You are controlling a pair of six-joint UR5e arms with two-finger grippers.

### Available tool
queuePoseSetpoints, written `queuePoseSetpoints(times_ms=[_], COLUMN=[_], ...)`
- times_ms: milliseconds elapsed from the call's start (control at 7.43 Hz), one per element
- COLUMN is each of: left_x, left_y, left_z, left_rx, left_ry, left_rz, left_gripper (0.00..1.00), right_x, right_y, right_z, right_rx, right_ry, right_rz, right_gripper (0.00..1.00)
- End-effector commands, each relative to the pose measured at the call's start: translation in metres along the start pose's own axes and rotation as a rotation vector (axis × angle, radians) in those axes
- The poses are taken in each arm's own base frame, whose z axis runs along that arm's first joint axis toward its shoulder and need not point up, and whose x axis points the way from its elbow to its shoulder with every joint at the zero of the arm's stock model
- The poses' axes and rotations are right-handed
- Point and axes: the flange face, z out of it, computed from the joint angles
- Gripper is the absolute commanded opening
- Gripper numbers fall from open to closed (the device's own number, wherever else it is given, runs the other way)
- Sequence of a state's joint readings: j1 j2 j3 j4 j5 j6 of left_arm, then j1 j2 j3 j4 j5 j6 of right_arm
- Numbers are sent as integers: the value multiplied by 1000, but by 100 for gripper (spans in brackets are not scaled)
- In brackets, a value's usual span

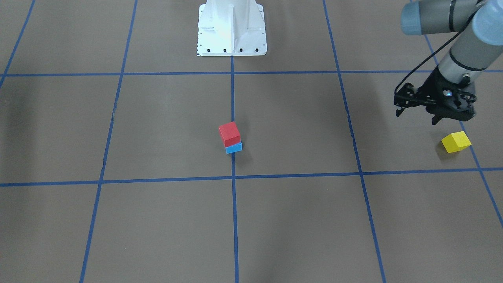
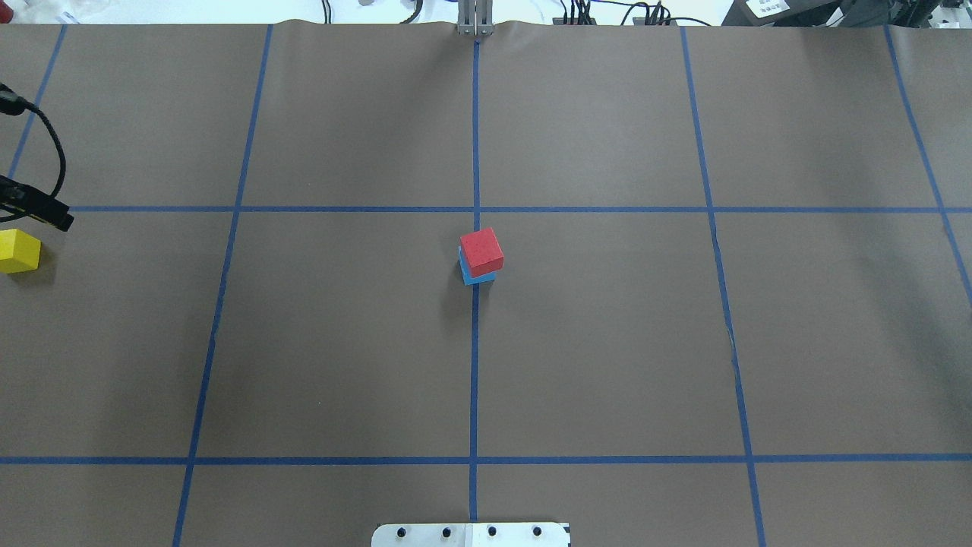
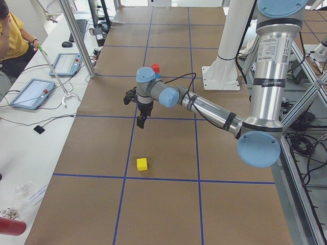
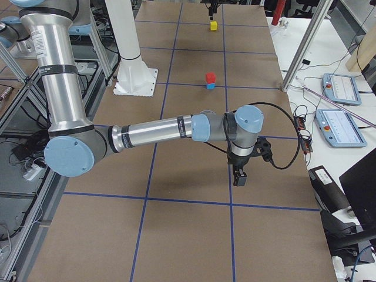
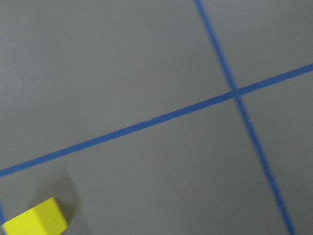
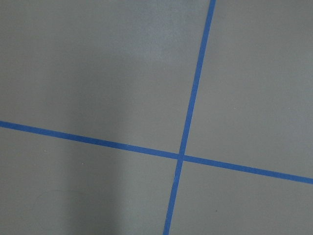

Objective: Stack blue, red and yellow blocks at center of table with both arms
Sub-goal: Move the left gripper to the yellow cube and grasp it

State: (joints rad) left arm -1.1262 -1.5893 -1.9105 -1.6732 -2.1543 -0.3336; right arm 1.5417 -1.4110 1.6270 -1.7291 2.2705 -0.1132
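A red block (image 1: 229, 133) sits on top of a blue block (image 1: 234, 148) at the table's center; the stack also shows in the overhead view, red (image 2: 481, 251) over blue (image 2: 477, 278). A yellow block (image 1: 456, 142) lies alone far out on my left side, and it also shows in the overhead view (image 2: 18, 251) and at the bottom left of the left wrist view (image 5: 36, 219). My left gripper (image 1: 452, 118) hovers high above and behind it, open and empty. My right gripper (image 4: 239, 176) hangs high over bare table on the far right side; it is open.
The robot's white base (image 1: 231, 29) stands behind the center stack. Blue tape lines (image 2: 474, 365) divide the brown table. Tablets and cables lie on a side bench (image 3: 30, 92) beyond the table edge, where an operator (image 3: 13, 35) sits.
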Motion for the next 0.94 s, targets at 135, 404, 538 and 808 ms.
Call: queuePoseSetpoints(times_ms=[135,404,538,808], left_x=[-94,-127,-132,-137], left_y=[38,48,49,43], left_z=[50,68,75,89], left_rx=[10,-4,23,81], left_ry=[-26,-42,-33,-5], left_rz=[-89,-159,-227,-349], left_gripper=[99,99,99,99], right_x=[7,11,11,10], right_y=[6,14,14,13], right_z=[2,9,8,8], right_rx=[2,-11,-10,-9], right_ry=[-5,-8,-8,-7], right_rz=[1,9,10,9], right_gripper=[100,100,100,100])
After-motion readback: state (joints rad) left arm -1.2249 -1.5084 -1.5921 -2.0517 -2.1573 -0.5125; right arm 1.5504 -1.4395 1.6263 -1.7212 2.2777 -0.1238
